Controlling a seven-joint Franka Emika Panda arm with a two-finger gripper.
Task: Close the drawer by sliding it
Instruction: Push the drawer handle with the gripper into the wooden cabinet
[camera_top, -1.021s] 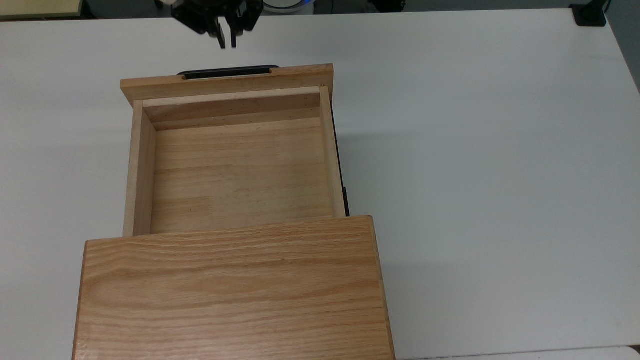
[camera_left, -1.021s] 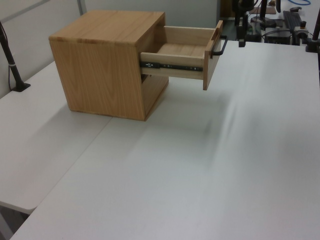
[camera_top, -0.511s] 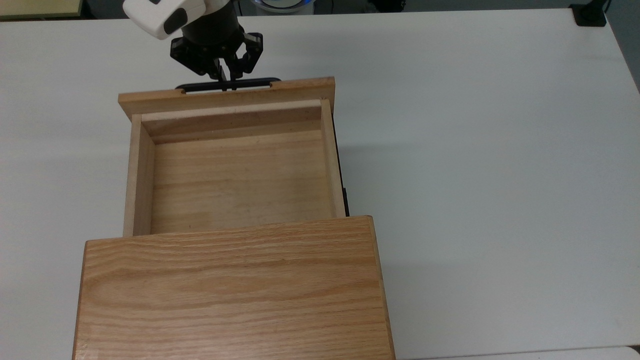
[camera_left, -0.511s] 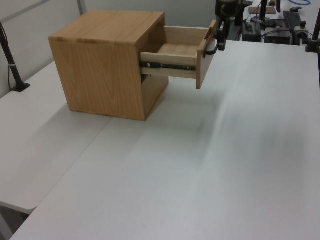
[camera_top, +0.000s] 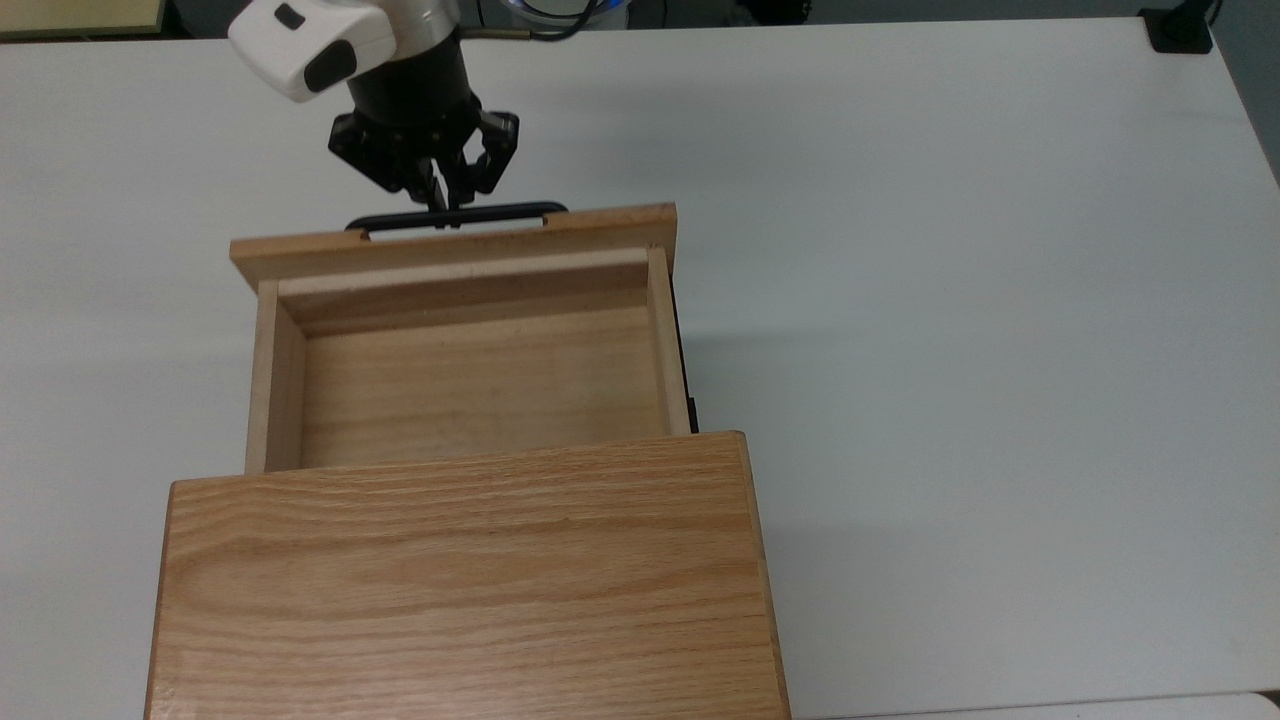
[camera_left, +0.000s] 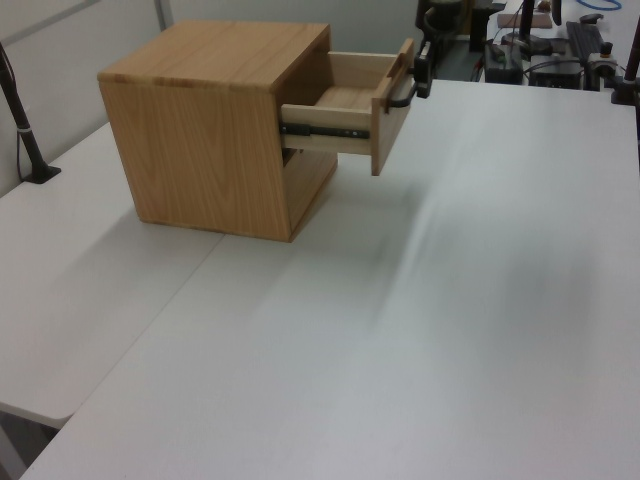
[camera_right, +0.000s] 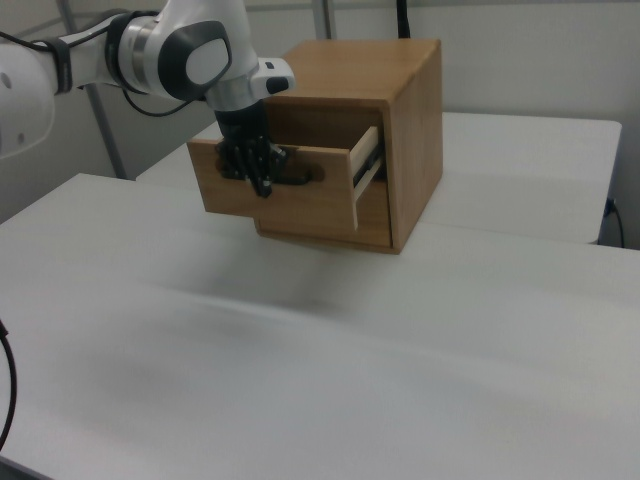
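Now the claw (camera_top: 440, 205) sits at the middle of the handle (camera_top: 455, 216), its fingers drawn close together with no visible gap, so it looks clenched and pressing rather than gripping the bar. Behind the handle is the front panel (camera_right: 290, 200) of the drawer (camera_top: 470, 380), which stands partly out of the cabinet (camera_top: 465, 580), raised above the white surface (camera_top: 950, 300) on a black side rail (camera_left: 325, 130). Being stiff wood on a metal runner, the drawer should slide easily and not flex; it is probably light, being empty. A push at the panel's middle, near the handle, should keep it from skewing on its rails.
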